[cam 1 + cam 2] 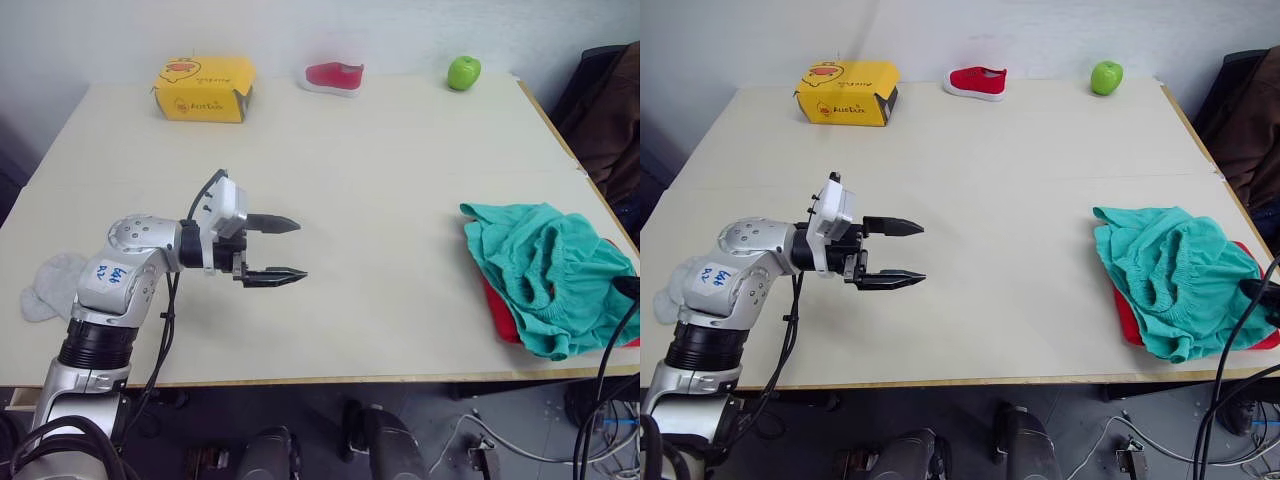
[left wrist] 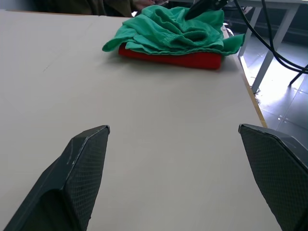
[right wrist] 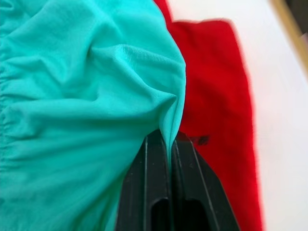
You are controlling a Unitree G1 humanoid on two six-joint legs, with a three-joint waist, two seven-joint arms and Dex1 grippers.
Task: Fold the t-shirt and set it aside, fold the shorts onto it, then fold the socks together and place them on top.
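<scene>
Right gripper (image 3: 169, 144) clenched on a fold of the shorts (image 1: 540, 275), which lie crumpled on the folded t-shirt (image 2: 178, 58) at the surface's (image 1: 380, 180) right edge. Left gripper (image 1: 285, 251) — released, holding nothing — hovers mid-surface. Socks (image 1: 50, 285) lie at the left edge. Yellow box (image 1: 203, 88) — lettering unreadable.

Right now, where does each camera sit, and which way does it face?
Head cameras: look down over the table; the left gripper hangs open, socks behind it.
Left wrist: looks across at the shorts on the t-shirt.
Right wrist: close, right gripper pinching the shorts.
All share the shorts.
</scene>
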